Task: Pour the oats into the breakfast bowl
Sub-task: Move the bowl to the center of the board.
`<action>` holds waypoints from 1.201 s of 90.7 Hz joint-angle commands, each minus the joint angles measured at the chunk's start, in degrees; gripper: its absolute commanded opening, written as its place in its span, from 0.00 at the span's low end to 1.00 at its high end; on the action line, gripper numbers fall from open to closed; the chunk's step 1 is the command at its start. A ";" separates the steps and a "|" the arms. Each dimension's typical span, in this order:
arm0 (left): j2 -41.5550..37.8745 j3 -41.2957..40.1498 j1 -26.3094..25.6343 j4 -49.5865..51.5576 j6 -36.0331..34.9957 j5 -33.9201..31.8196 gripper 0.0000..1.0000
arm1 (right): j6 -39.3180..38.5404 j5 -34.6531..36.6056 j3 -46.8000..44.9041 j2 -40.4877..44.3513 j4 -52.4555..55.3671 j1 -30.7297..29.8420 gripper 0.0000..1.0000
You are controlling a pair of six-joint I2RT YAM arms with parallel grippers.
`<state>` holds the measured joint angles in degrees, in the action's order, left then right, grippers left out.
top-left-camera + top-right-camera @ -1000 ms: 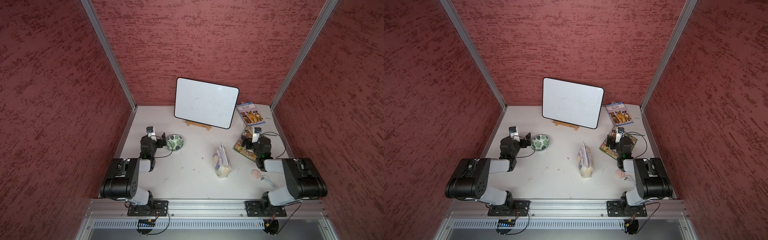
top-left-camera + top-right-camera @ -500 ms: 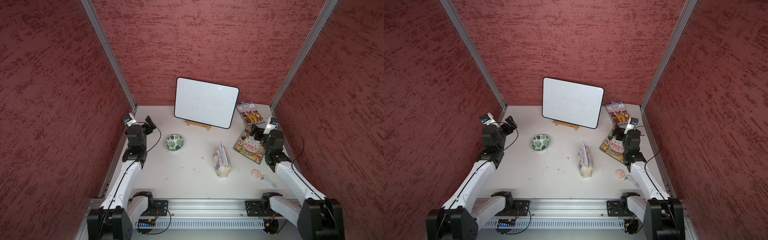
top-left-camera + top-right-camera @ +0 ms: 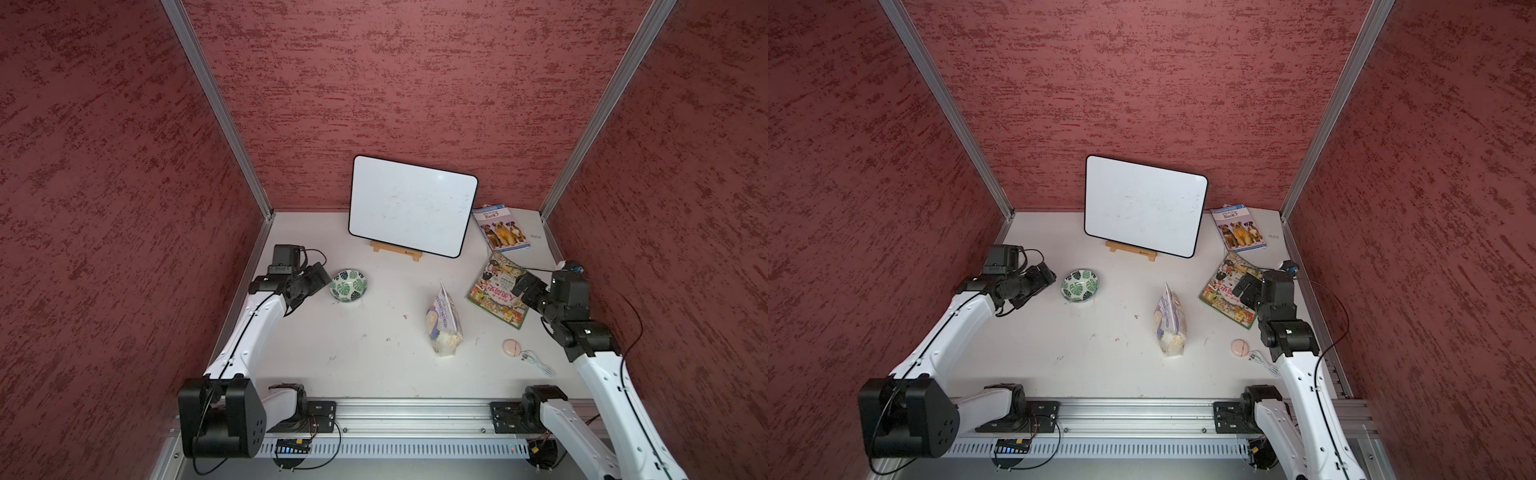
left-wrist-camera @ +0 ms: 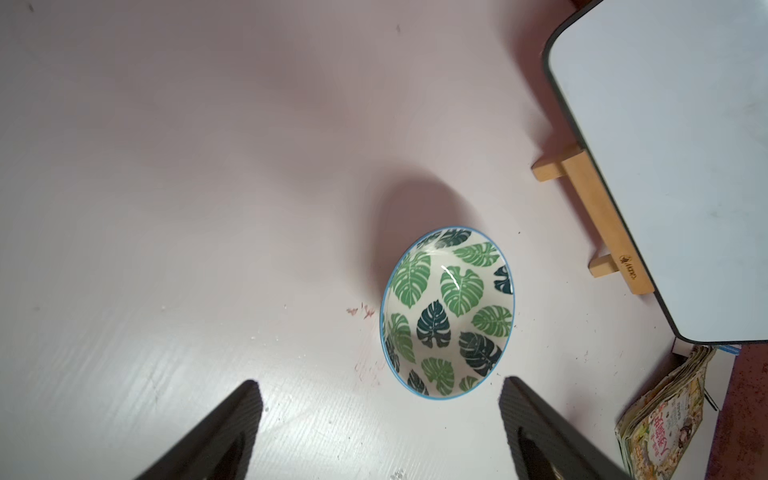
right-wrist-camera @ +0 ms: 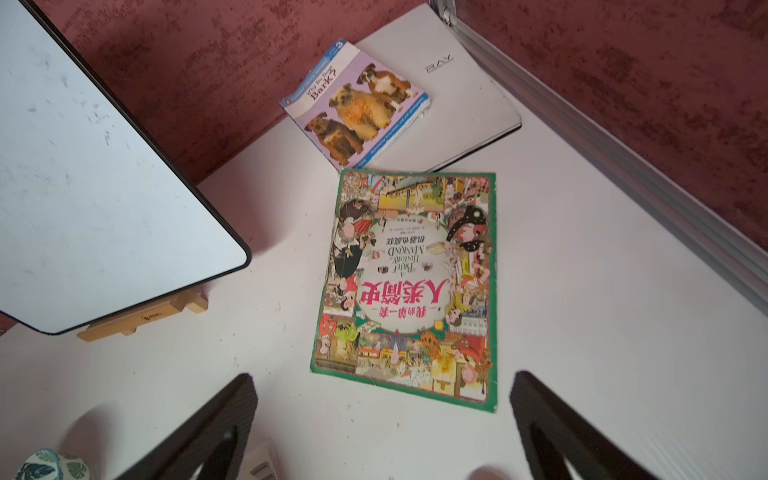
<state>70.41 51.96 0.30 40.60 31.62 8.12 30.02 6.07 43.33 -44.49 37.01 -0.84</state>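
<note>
Hovering just beside the bowl [image 4: 449, 311], my left gripper [image 4: 378, 399] has its jaws spread wide, gripping nothing. My right gripper [image 5: 382, 415] hangs over a book [image 5: 407, 291], jaws likewise wide apart and empty. The oats bag [image 3: 444, 328] stands upright on the table [image 3: 332, 353], between bowl and book, touched by neither gripper.

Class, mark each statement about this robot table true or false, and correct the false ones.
1. The breakfast bowl holds no oats. True.
2. The bag of oats lies flat. False: it stands upright, apart from the bowl.
3. The left gripper grips the bowl. False: its fingers are open, holding nothing.
4. The right gripper is open and empty. True.
</note>
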 commanded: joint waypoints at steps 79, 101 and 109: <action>25.28 3.71 -4.38 -10.09 4.79 4.54 0.00 | -1.64 -15.69 -0.11 1.10 6.13 0.40 0.99; 21.81 3.75 -7.75 -5.30 4.62 3.69 0.00 | -5.53 -21.95 4.07 0.70 10.74 0.37 0.99; 17.91 2.74 -11.70 -2.93 5.01 2.67 0.00 | -7.55 -22.97 6.57 0.04 14.27 0.36 0.99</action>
<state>93.27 55.07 -7.25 33.12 36.56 11.81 26.02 -13.54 45.58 -44.14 46.33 -0.84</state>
